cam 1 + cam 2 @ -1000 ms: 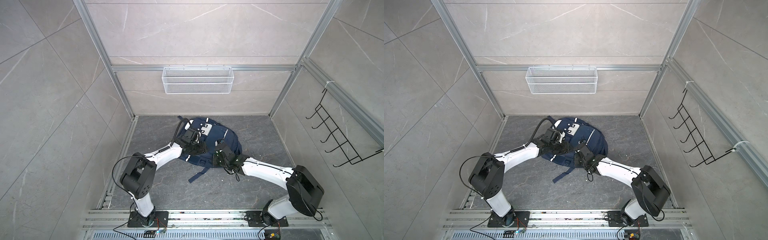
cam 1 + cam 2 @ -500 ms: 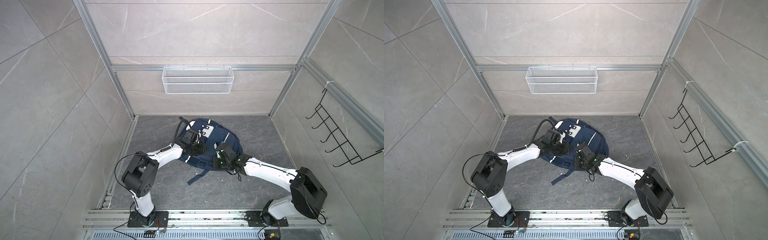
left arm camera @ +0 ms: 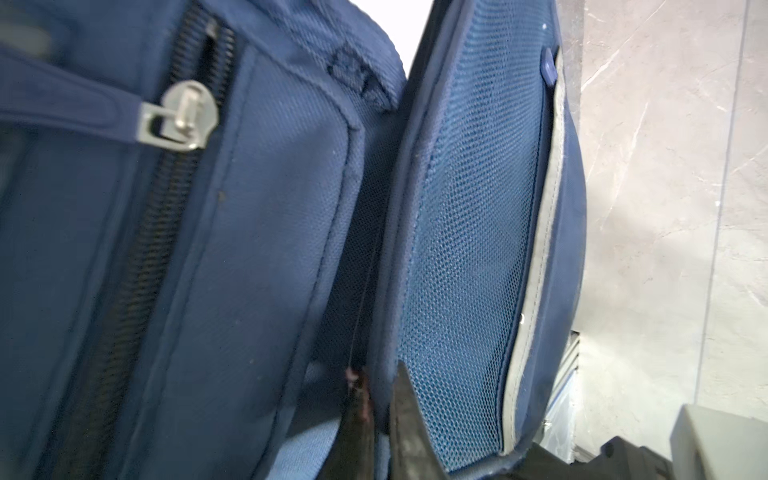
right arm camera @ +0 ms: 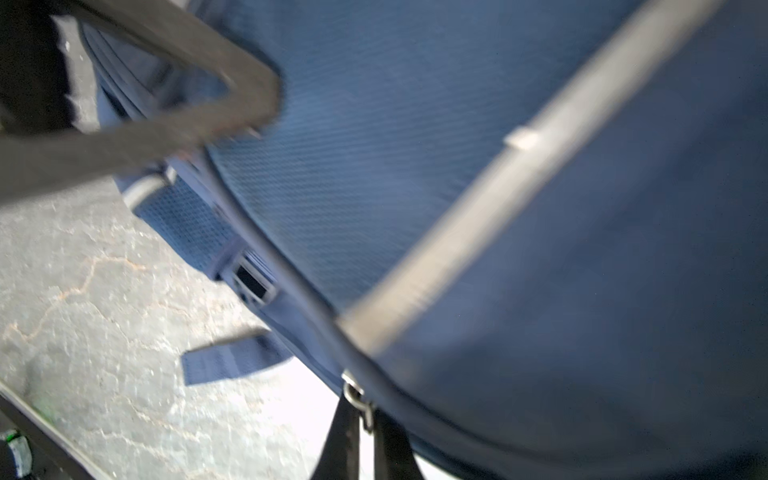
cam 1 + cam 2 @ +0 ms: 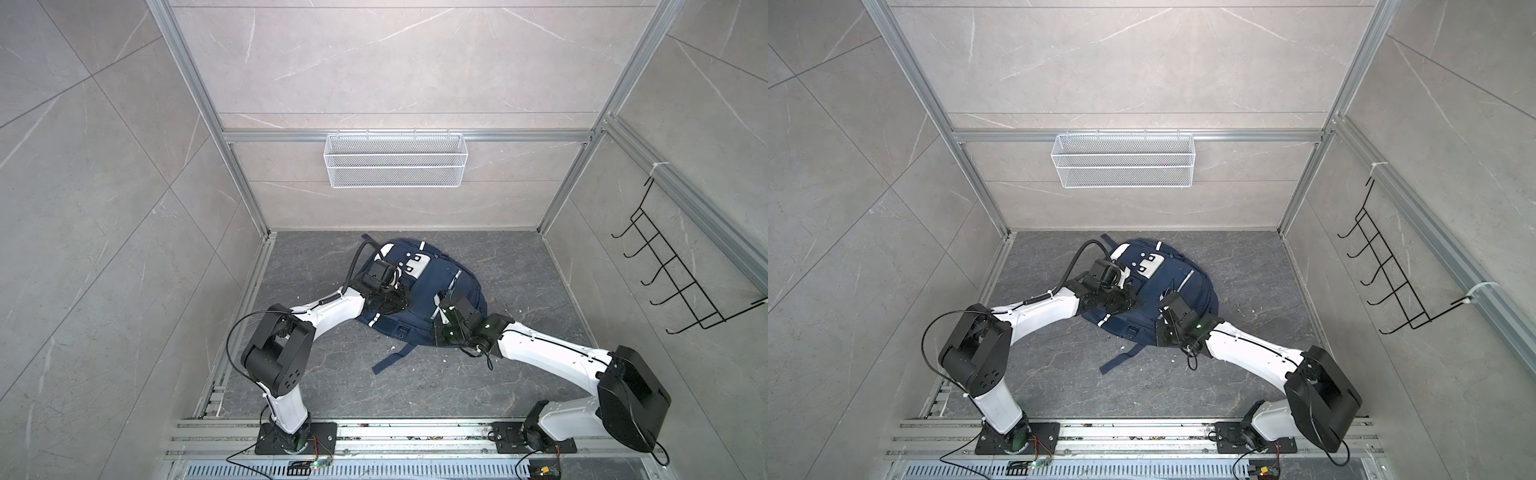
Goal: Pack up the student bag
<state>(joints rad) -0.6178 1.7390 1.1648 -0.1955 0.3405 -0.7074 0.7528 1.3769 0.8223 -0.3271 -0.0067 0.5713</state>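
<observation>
The student bag (image 5: 424, 291) (image 5: 1158, 286) is a navy-blue backpack lying on the dark floor, front up, with a white dotted patch at its far end. My left gripper (image 5: 398, 302) (image 5: 1128, 302) is at the bag's left side. In the left wrist view this gripper (image 3: 380, 401) is shut on the blue edge binding of the bag's mesh side pocket (image 3: 469, 249). My right gripper (image 5: 436, 332) (image 5: 1160, 336) is at the bag's near right edge. In the right wrist view it (image 4: 368, 422) is shut on a small metal zipper pull (image 4: 357, 397).
A loose navy strap (image 5: 390, 361) (image 4: 232, 361) trails on the floor toward the front. A white wire basket (image 5: 395, 166) hangs on the back wall. A black hook rack (image 5: 673, 282) is on the right wall. Aluminium rails (image 5: 374, 432) run along the front.
My left gripper has stayed shut on the mesh pocket's edge, and its arm shifted slightly. The right gripper has stayed shut on the zipper pull.
</observation>
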